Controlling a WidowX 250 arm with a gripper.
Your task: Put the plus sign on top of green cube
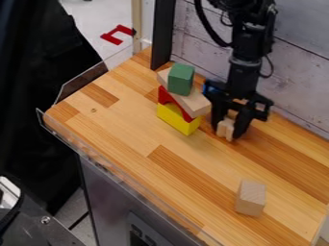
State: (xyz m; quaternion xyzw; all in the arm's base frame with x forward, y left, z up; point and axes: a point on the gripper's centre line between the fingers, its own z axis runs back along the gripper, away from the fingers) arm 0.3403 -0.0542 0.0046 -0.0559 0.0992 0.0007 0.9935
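Note:
The black gripper (229,126) hangs low over the table, right of the block stack, its fingers shut on a small light-wood piece with a notched outline, the plus sign (225,129). Part of that piece is hidden by the fingers. The green cube (181,79) rests at the top of the stack, on a light-wood plank (193,102) laid at an angle. Under the plank are a red arch (166,97) and a yellow block (177,119). Nothing lies on the green cube's upper face.
A loose wooden block (250,197) stands near the front right of the wooden table (128,129). Something blue (210,88) is partly visible behind the gripper. Clear panels edge the table's left side, and a whitewashed plank wall (296,62) rises behind the arm.

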